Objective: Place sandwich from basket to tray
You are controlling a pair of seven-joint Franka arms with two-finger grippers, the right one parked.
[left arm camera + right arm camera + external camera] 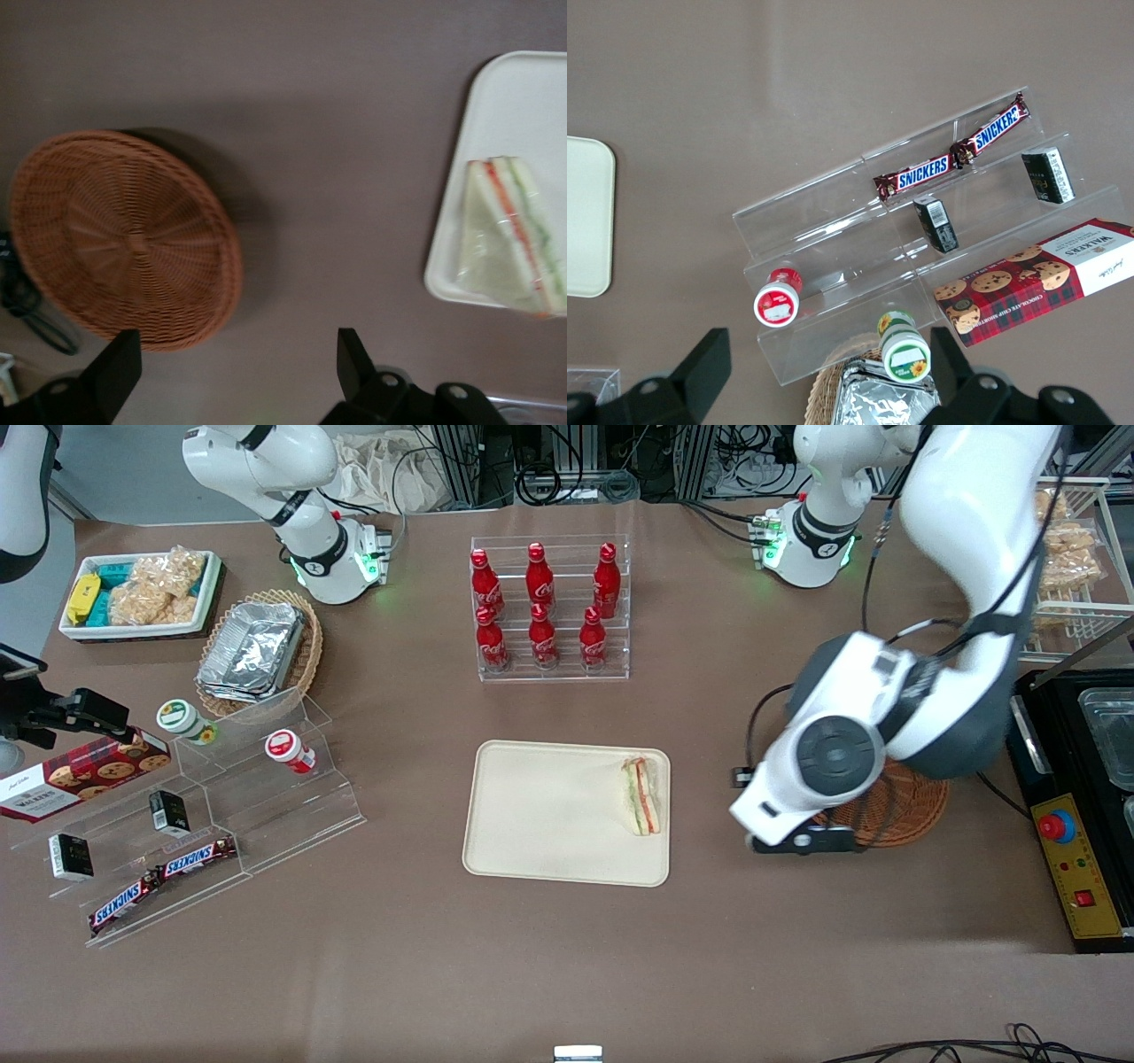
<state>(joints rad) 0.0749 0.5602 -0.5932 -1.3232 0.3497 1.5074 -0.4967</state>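
Observation:
The sandwich, a clear-wrapped wedge with green, orange and red layers, lies on the cream tray near the tray's edge toward the working arm. The reddish-brown woven basket holds nothing and is partly covered by the arm in the front view. My gripper hangs above bare table between the tray and the basket, open, with nothing between its black fingers.
A clear rack of red cola bottles stands farther from the front camera than the tray. A stepped acrylic shelf with snacks sits toward the parked arm's end. A black control box lies beside the basket at the working arm's end.

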